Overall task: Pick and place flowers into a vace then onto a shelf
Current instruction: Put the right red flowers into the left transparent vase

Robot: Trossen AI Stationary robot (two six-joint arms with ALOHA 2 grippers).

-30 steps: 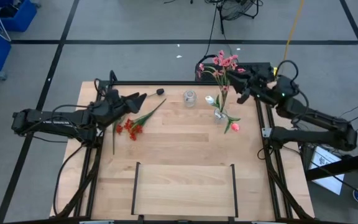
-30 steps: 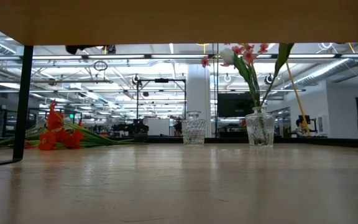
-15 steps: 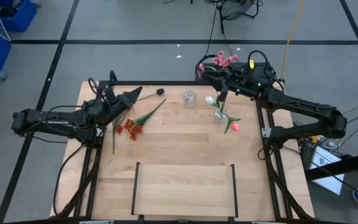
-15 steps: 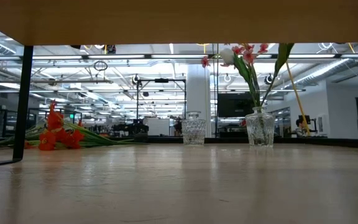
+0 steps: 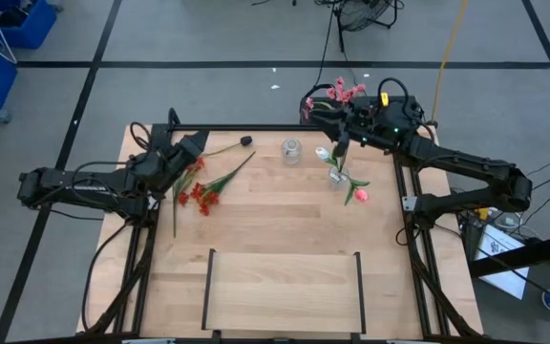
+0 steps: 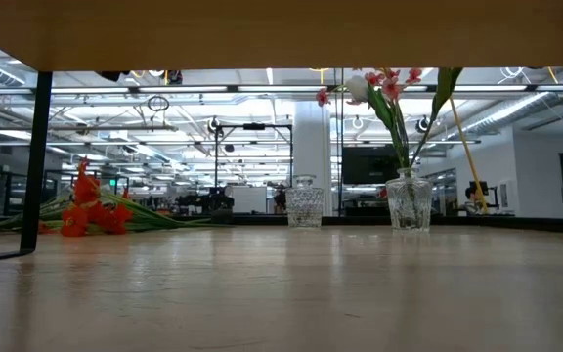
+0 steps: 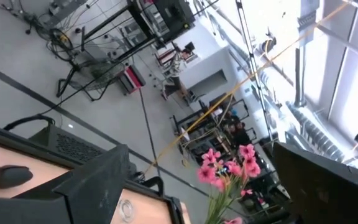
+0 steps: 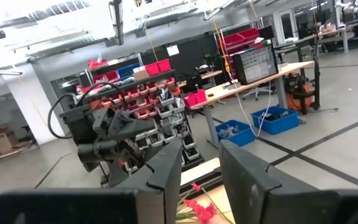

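The left gripper (image 5: 195, 145), fingers wide apart, hovers over the red flowers (image 5: 200, 194) lying flat on the surface (image 5: 275, 229). Rightward, a vase (image 5: 338, 179) holds the pink blossoms (image 5: 344, 93) and white bud upright. Above it, the right gripper (image 5: 342, 125) has narrowly parted fingers.

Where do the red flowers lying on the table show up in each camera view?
High: red flowers at table's left, beside left end effector.
Low: far left, lying flat.
Left wrist: not in it.
Right wrist: bottom centre, beyond the end effector's fingers.
Shared landmark: filled vase.
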